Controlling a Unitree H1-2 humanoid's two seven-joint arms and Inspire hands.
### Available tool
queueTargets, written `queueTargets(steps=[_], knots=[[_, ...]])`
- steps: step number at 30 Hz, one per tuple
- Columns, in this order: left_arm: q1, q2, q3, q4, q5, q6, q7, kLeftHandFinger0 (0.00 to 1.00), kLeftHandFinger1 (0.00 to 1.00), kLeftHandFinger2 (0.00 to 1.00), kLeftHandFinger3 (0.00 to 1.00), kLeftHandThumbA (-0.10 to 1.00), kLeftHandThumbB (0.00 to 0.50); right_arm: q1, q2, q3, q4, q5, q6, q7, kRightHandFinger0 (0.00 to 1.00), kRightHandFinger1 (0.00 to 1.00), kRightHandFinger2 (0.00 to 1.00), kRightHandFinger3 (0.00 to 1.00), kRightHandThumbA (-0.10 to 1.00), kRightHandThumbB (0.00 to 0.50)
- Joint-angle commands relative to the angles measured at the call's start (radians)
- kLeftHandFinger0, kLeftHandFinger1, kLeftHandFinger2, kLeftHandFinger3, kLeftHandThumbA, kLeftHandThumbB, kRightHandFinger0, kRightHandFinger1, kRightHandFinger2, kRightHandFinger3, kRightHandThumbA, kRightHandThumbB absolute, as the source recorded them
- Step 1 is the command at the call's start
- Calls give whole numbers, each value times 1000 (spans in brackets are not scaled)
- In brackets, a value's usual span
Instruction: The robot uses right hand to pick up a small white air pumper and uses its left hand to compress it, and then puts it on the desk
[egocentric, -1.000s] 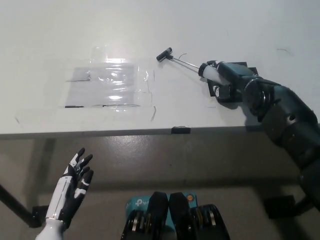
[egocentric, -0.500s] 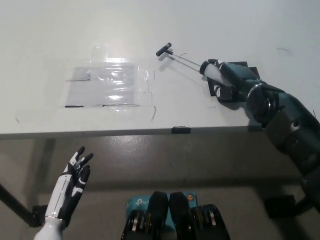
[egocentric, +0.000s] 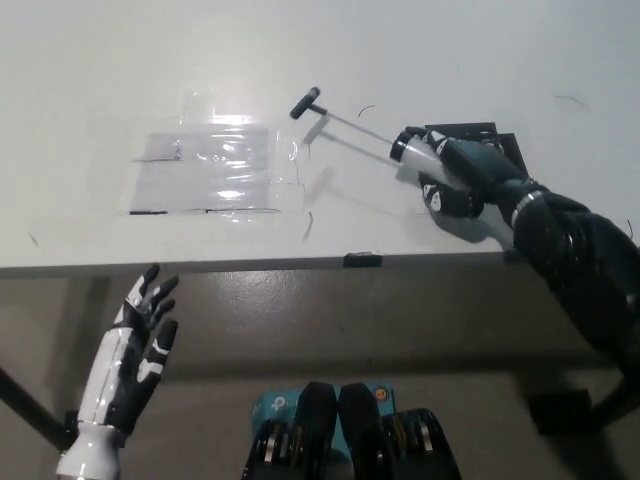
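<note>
Over the right side of the desk (egocentric: 120, 60), the black right hand (egocentric: 455, 175) has its fingers wrapped around the white air pumper (egocentric: 412, 153) (its thin rod and black handle point far left). The white left hand (egocentric: 135, 340) waits below the near edge, fingers spread, holding nothing.

A white desk (egocentric: 120, 60) fills the upper part of the view, its front edge running across the middle. A clear plastic sheet (egocentric: 222, 168) lies flat on it left of centre (glare brightens its middle). A small black clip (egocentric: 361, 260) sits on the front edge. A black mat (egocentric: 478, 134) lies on the desk's right.
</note>
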Motion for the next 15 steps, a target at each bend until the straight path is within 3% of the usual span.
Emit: queueTargets(steps=[1, 3, 9, 11, 14, 15], knots=[[-79, 1, 44, -228, -48, 61, 31, 1000, 1000, 951, 1000, 820, 16, 21, -127, -66, -483, 46, 118, 186, 96, 594, 888, 1000, -100, 117], [-116, 1, 51, -246, -50, 79, 36, 1000, 1000, 957, 1000, 860, 35, 51, -142, -76, -574, 44, 145, 202, 106, 601, 899, 1000, -100, 115], [-252, 16, 71, -238, -22, 135, 42, 1000, 1000, 1000, 1000, 886, 18, 114, -175, -93, -710, 58, 129, 220, 125, 608, 891, 1000, -100, 135], [-305, 53, 67, -170, -20, 146, 12, 1000, 1000, 1000, 1000, 944, 37, 129, -186, -93, -756, 56, 148, 239, 136, 624, 903, 1000, -100, 133], [-364, 60, 74, -81, -49, 150, 5, 1000, 1000, 1000, 1000, 929, 73, 143, -194, -101, -790, 60, 154, 248, 138, 625, 891, 988, -100, 146], [-374, 59, 75, -70, -49, 150, 6, 1000, 1000, 1000, 1000, 937, 63, 148, -198, -104, -806, 62, 161, 254, 151, 635, 907, 998, -100, 149]])
